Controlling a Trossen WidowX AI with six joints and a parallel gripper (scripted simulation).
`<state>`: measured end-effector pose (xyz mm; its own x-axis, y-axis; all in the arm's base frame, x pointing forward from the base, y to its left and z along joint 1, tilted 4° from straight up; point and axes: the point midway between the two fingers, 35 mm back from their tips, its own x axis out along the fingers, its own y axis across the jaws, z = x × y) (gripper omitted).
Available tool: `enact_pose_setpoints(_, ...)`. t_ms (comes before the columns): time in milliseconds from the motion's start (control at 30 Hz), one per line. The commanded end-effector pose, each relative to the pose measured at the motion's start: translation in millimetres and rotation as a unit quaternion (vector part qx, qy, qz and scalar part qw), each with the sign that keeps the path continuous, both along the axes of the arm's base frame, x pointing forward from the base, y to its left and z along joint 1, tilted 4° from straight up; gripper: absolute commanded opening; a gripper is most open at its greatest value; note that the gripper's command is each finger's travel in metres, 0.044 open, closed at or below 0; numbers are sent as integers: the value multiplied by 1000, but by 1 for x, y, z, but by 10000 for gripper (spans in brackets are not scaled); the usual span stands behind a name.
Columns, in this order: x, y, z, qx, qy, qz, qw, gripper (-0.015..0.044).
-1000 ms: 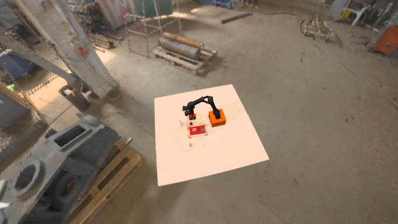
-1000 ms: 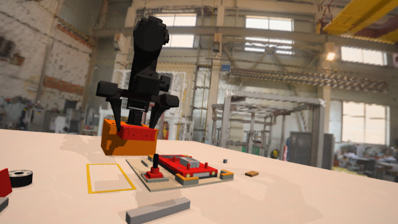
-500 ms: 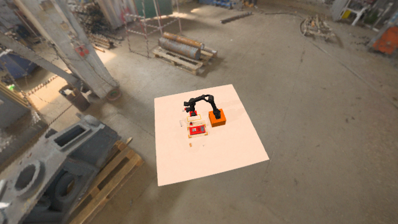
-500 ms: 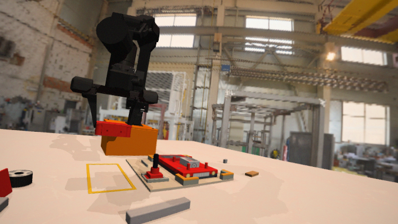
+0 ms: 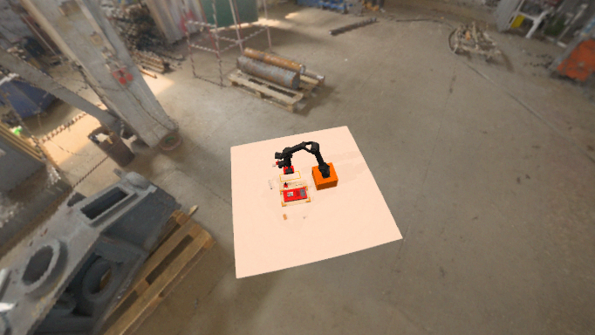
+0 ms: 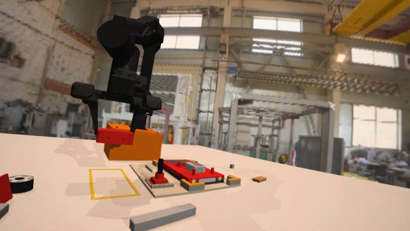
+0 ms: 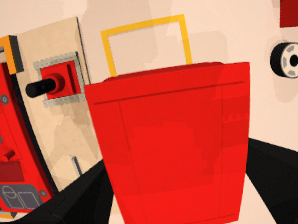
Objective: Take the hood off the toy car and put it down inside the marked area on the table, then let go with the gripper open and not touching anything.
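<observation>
- The claw (image 6: 115,132) is clenched on the red hood (image 6: 115,136), one finger on each side edge, so the flat panel hangs level and cannot swing.
- The hood rides high above the table (image 6: 300,198), clear of every part lying below it.
- The yellow-outlined marked area (image 6: 90,183) lies below the claw and a little ahead of it; in the wrist view its frame (image 7: 107,39) shows just past the hood's (image 7: 174,145) far edge, so the drop point is not quite reached.
- The toy car (image 6: 192,171) sits on its base board off to one side of the claw, with its engine bay exposed.
- The orange arm base (image 6: 144,147) stands just behind the claw.
- A black wheel (image 6: 21,183) rests well off to the claw's other side, outside the marked area.
</observation>
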<state>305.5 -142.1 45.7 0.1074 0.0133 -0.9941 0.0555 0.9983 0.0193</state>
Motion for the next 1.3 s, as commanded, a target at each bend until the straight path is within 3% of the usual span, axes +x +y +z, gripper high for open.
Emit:
enact_pose_setpoints(0, -1, 2, -8, 5, 5, 2, 1000, 0)
enact_pose_setpoints(1267, 2, 2, -43, 5, 5, 2, 1000, 0)
